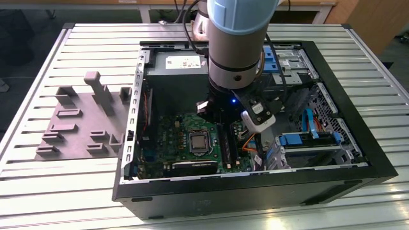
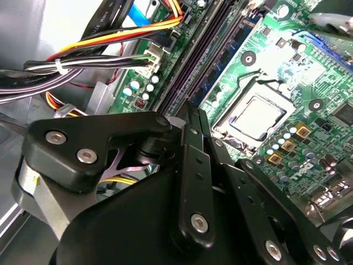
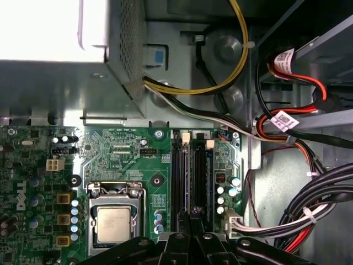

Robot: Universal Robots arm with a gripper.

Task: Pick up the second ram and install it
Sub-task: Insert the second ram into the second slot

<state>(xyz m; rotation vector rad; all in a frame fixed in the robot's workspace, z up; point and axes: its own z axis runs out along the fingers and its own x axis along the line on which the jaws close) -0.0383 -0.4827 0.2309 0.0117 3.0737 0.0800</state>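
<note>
the fingers [image 3: 193, 216] hang low over the motherboard slots [image 3: 190, 171], closed on the second ram [image 2: 190, 118] and holding it edge-down, lined up along a slot for seating.

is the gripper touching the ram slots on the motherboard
Cannot tell. In the first wrist view the gripper sits directly over the ram slots, but its own black linkage hides where they would meet.

The green motherboard [image 3: 127, 149] is seen below the silver power-supply box [image 3: 66, 55]; black memory slots [image 3: 190, 176] are set beside the processor socket [image 3: 115, 221].
</note>
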